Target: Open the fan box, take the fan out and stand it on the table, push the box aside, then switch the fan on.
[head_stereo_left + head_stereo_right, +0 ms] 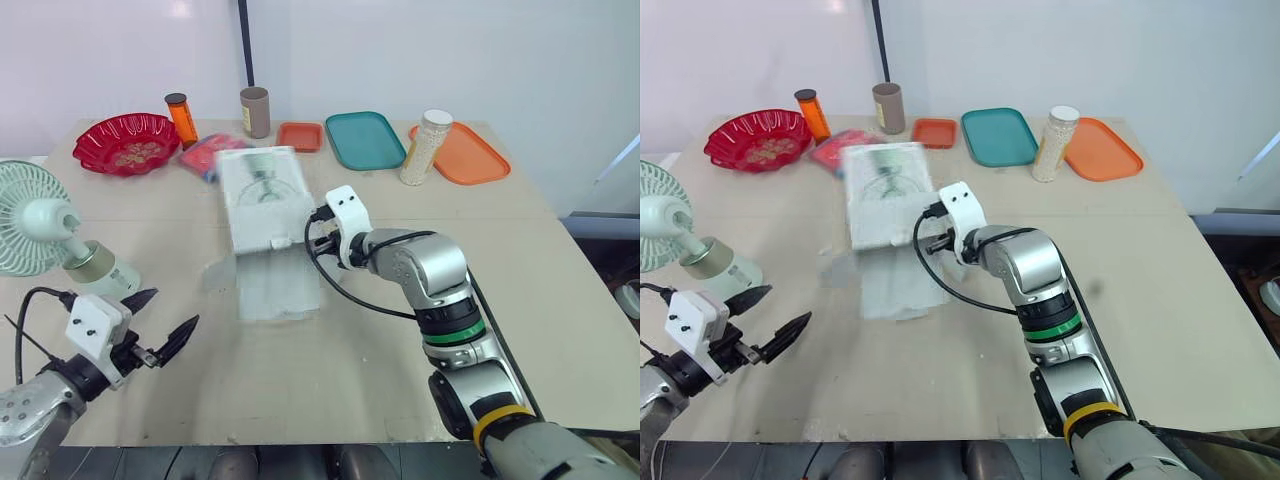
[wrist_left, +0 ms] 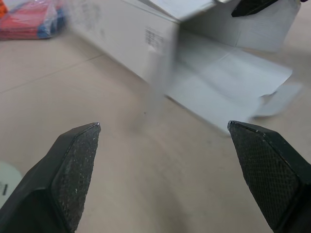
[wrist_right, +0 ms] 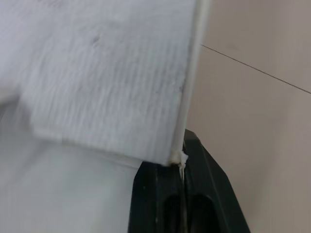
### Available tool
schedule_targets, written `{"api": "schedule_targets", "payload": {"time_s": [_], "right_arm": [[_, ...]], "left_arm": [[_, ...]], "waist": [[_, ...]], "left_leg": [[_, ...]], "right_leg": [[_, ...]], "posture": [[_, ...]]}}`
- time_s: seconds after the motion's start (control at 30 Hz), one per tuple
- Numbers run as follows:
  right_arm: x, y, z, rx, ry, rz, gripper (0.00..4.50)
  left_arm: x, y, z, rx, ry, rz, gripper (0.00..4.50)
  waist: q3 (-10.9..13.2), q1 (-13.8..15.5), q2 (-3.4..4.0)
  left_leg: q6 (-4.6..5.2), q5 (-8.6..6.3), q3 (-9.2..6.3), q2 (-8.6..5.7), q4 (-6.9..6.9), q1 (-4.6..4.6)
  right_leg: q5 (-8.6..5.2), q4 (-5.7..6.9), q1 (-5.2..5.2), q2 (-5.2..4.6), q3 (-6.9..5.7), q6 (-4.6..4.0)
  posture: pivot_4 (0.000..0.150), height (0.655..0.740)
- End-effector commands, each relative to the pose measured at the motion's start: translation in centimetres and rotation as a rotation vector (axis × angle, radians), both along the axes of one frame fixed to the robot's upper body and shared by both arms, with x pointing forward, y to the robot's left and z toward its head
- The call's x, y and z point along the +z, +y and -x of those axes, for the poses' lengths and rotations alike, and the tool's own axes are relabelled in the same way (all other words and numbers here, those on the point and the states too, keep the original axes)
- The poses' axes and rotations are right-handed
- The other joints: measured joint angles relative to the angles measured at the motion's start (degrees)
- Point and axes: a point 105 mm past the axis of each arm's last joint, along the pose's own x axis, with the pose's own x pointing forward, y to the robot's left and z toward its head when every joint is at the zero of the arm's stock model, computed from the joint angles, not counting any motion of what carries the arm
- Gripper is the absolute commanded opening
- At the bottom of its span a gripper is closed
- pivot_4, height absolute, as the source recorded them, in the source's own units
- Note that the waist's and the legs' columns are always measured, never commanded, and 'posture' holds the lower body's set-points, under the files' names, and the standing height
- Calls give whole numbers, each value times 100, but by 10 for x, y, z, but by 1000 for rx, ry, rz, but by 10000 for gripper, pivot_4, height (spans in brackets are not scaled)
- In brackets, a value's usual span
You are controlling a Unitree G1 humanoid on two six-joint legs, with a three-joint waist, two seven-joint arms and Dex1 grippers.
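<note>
**Box gripped by its edge, with clutter behind it**

The fan (image 1: 35, 225) is already standing upright on the worktop (image 1: 560, 300), well to the left of the fan box (image 1: 262, 190). The right hand (image 1: 318, 232), fingers narrowed together, is gripping the box's right edge by its open flaps. Because it is pulling to the right, the box is likely moving away from the red packet (image 1: 200, 157) touching its far-left corner. The left hand (image 1: 168, 312) is hanging wide open to the box's near left, and a careless reach could tip the fan.
</note>
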Motion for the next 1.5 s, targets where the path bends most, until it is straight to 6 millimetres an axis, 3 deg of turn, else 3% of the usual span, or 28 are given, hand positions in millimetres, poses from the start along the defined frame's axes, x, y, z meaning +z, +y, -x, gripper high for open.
{"api": "schedule_targets", "payload": {"time_s": [0.03, 0.2, 0.37, 0.57, 0.7, 0.9, 1.07, 1.27, 1.4, 1.5], "right_arm": [[8, -3, -3, -27, -36, -13, 165], [3, -24, -7, -103, -25, 13, 165], [-5, -61, -2, -206, -2, 51, 165], [-16, -115, 18, -393, 13, 70, 165], [-11, -146, 33, -535, -32, 58, 165], [-8, -177, 52, -682, -50, 70, 165], [-11, -222, 85, -944, -57, 117, 165], [8, -267, 107, -1220, -153, 165, 165], [23, -281, 97, -1254, -204, 131, 165], [35, -284, 84, -1231, -246, 115, 7476]], "left_arm": [[6, -4, 0, -8, -38, -16, 45000], [3, -6, -5, -23, -33, -2, 45000], [-3, -18, -13, -63, -24, 23, 45000], [-4, -29, -28, -127, -31, 48, 45000], [-4, -29, -42, -174, -29, 42, 45000], [-6, -32, -61, -242, -26, 32, 45000], [-11, -45, -79, -334, -12, 35, 45000], [-12, -52, -88, -381, -11, 43, 45000], [-13, -54, -88, -391, -7, 41, 45000], [-14, -51, -85, -386, -4, 37, 45000]], "waist": [[0, 1, 0], [-1, 16, -1], [-2, 32, -3], [-10, 51, -6], [-13, 54, -4], [-13, 34, -3], [-13, 69, -3], [-10, 26, 3], [-9, -12, 9], [-8, -13, 11]], "left_leg": [[0, 0, 0, 0, 0, 0], [0, 0, 0, -1, 0, -2], [0, 0, -1, -6, 0, -4], [1, 1, -5, -16, 2, -5], [1, 1, -6, -18, 2, -3], [1, 1, -6, -20, 1, -3], [1, 2, -11, -27, 0, -7], [2, 3, -10, -30, -1, -6], [3, 3, -5, -30, -2, -2], [6, 5, -4, -30, -2, 0]], "right_leg": [[0, 0, 0, 0, 0, 0], [0, 0, 0, -2, -1, 0], [-2, -1, 2, -7, -3, 3], [-4, 0, 7, -14, -4, 7], [-5, -2, 11, -15, -5, 9], [-6, -3, 12, -15, -5, 11], [-8, -4, 12, -17, -4, 15], [-9, -2, 11, -19, -1, 16], [-9, -1, 11, -18, 4, 16], [-8, 1, 11, -18, 5, 15]], "posture": [[1500, 7400], [1500, 7400], [1500, 7400], [1500, 7400], [1500, 7400], [1500, 7400], [1500, 7400], [1500, 7400], [1500, 7400], [1500, 7400]]}}
